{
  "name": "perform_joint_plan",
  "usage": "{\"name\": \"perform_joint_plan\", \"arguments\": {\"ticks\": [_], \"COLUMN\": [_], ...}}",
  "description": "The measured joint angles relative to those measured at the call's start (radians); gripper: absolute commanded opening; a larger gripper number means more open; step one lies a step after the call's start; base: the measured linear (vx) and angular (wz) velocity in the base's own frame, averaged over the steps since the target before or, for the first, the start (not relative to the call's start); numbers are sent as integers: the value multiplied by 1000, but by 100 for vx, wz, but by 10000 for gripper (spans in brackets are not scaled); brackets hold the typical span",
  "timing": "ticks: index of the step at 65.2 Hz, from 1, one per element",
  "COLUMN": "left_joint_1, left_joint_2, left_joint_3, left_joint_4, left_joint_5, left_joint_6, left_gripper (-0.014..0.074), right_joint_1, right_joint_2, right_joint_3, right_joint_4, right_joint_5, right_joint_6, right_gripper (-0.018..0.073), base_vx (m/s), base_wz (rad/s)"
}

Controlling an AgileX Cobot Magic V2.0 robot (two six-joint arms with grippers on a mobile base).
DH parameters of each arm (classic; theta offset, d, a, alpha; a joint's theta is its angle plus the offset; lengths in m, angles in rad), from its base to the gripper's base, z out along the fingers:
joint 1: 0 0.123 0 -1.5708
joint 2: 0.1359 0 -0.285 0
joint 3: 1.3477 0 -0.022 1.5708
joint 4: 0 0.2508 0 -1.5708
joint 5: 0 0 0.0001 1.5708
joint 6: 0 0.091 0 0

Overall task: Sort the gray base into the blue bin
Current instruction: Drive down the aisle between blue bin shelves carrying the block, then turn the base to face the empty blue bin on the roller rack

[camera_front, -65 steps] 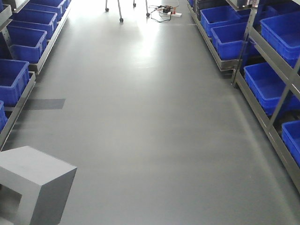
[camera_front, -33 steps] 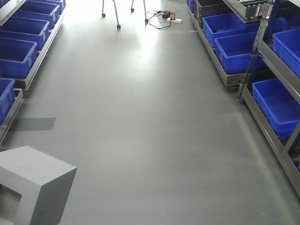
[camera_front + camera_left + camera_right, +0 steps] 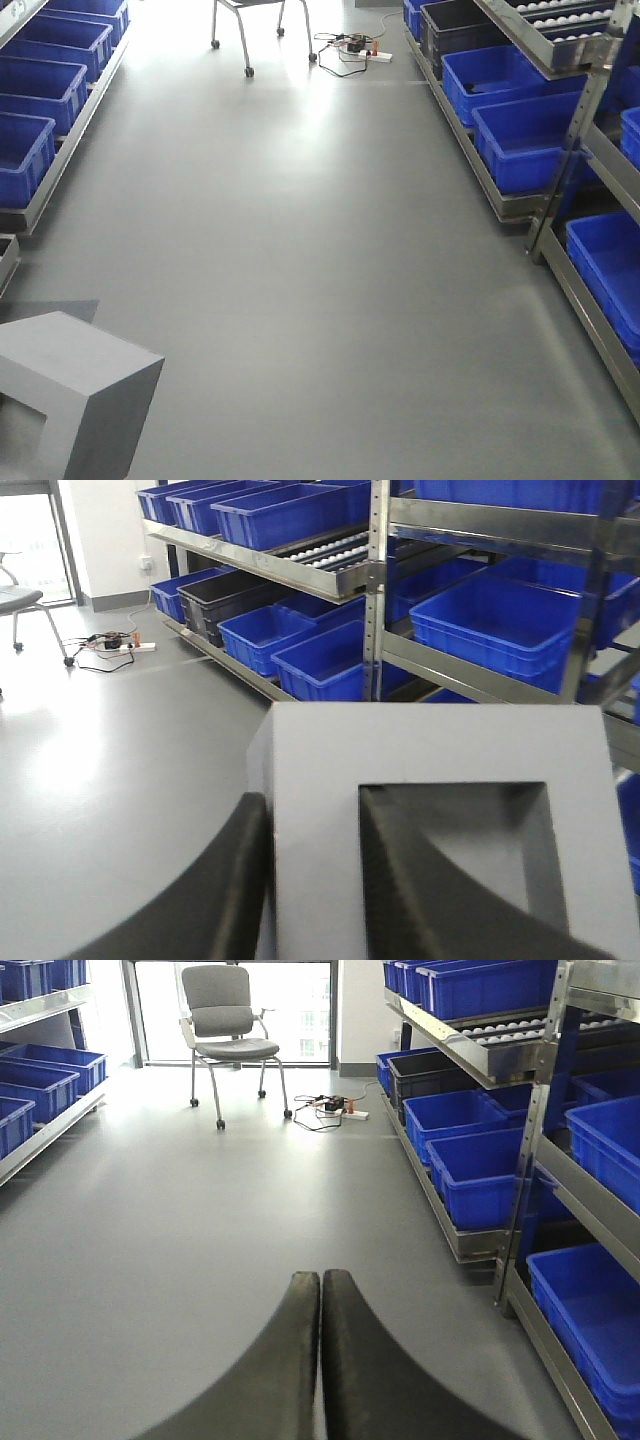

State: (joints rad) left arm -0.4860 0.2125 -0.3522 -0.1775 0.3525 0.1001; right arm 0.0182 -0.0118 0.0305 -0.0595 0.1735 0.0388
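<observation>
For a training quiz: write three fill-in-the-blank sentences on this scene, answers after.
1. The left gripper grips the base with one finger inside its square ___.
2. The right gripper is ___ and empty.
3. Among the blue bins, one bin is ___.
Answers: recess; shut; black.

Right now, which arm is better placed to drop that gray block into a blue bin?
Left: the left gripper clamps the gray base, one finger in its recess. The right gripper is shut and empty.
</observation>
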Motion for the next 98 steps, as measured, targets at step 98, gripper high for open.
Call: {"name": "perform_joint_plan", "arguments": {"ticks": [98], "left_joint_1": [0], "left_joint_2": [0], "left_joint_3": [0], "left_joint_4": [0], "left_joint_5": [0], "left_joint_6": [1], "left_gripper": [-6], "right_joint_1": [0], "right_joint_2": [0], "right_joint_3": [0], "right_joint_4": [0], "right_joint_5": [0], "right_joint_6": [0], "right_gripper": [-9], "base_vx": [40], "base_wz": [17]}}
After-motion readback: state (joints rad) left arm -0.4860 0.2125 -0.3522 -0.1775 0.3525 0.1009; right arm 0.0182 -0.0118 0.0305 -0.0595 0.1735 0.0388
